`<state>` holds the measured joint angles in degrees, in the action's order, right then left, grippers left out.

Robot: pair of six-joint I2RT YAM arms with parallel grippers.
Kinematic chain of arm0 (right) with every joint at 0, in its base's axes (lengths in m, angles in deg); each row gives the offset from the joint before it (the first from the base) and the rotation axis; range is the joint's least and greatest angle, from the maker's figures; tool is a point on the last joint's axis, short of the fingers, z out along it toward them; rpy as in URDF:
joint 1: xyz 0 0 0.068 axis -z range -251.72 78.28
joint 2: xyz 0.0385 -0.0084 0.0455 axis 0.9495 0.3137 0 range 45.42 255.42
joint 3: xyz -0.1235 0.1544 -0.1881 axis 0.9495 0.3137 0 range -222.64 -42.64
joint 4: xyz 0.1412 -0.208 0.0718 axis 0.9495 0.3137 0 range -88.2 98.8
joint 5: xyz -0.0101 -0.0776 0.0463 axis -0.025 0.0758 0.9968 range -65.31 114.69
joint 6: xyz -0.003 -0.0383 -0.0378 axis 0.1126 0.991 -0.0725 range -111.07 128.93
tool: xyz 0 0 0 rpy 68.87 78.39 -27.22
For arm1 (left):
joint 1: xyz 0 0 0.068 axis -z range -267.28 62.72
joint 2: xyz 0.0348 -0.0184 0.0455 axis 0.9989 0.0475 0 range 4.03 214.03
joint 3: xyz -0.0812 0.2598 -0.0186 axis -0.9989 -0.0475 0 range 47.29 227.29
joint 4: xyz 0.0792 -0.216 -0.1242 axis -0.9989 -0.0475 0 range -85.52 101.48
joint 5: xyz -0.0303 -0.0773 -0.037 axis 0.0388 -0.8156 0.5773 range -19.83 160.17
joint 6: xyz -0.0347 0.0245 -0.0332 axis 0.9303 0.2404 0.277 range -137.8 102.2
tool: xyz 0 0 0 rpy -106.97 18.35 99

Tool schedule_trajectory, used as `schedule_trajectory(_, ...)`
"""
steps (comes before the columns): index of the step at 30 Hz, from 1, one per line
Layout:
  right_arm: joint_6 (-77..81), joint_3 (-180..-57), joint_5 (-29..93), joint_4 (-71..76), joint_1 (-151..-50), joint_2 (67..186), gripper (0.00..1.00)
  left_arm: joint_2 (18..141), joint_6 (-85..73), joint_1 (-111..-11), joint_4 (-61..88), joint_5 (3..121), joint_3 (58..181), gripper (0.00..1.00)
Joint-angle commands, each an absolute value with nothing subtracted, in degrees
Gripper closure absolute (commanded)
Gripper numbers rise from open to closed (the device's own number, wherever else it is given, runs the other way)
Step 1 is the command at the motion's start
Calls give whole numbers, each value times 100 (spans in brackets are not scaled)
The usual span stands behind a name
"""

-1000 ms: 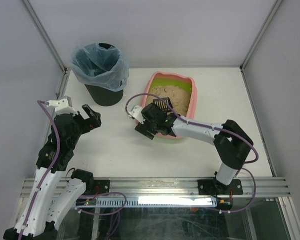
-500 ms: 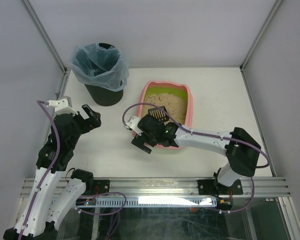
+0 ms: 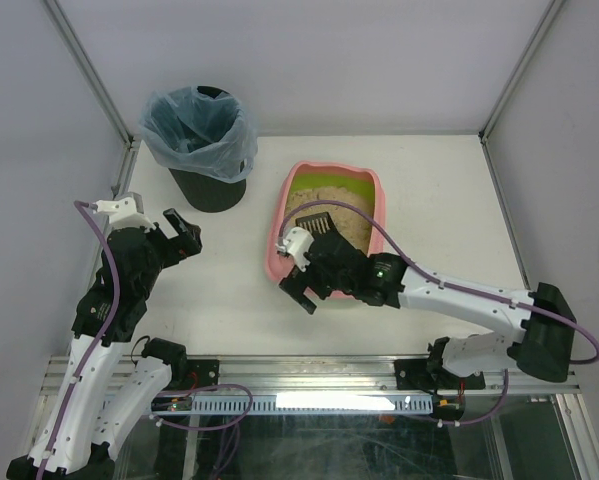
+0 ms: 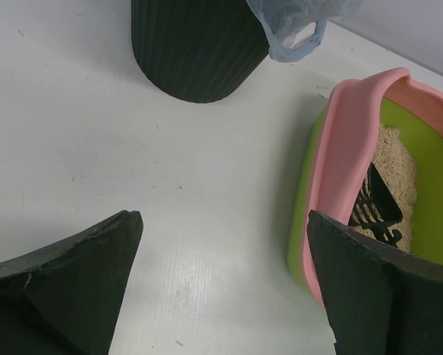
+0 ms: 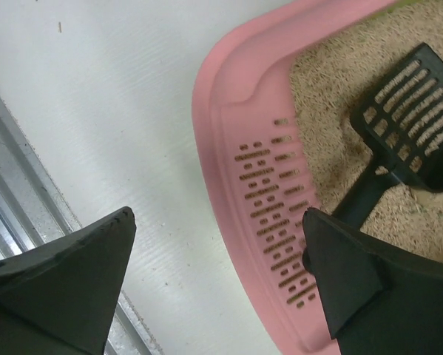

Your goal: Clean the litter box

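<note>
The pink litter box [image 3: 276, 240] with its lime-green inner rim lies mid-table, tan litter inside. A small black slotted scoop [image 3: 317, 222] rests in the litter. My right gripper [image 3: 301, 293] hangs open over the box's near left corner. In the right wrist view the right gripper [image 5: 217, 222] has one finger over the table and the other over the slotted ledge [image 5: 269, 196], touching nothing, with the scoop [image 5: 413, 122] beyond. My left gripper [image 3: 186, 235] stands open to the left, apart from the box. The left gripper [image 4: 225, 218] holds nothing; the box rim [image 4: 347, 148] and the scoop [image 4: 374, 207] show at its right.
A black round bin [image 3: 207, 185] lined with a blue bag stands at the back left, also seen as the bin [image 4: 195, 44] in the left wrist view. The metal rail [image 3: 309, 372] runs along the near edge. White walls close in the table.
My right gripper opened wider and its arm drew back toward the near edge. The litter box shifted nearer and a little left, turning slightly. The left arm stayed still.
</note>
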<state>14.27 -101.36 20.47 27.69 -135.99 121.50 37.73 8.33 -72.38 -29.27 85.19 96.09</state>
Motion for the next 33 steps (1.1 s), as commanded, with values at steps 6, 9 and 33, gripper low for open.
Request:
schedule_trajectory(6,-789,-9522,-505,2380,-13610,10549,1,4111,360,-7306,-2719,8652,10151,1)
schedule_trajectory(9,-1509,-9487,-1028,2850,-13513,10318,1,4199,218,-7303,-2625,8412,10185,1)
schedule_trajectory(33,-2103,-8818,1241,3415,-11285,9325,11,6987,1257,-3933,-530,8715,9730,12)
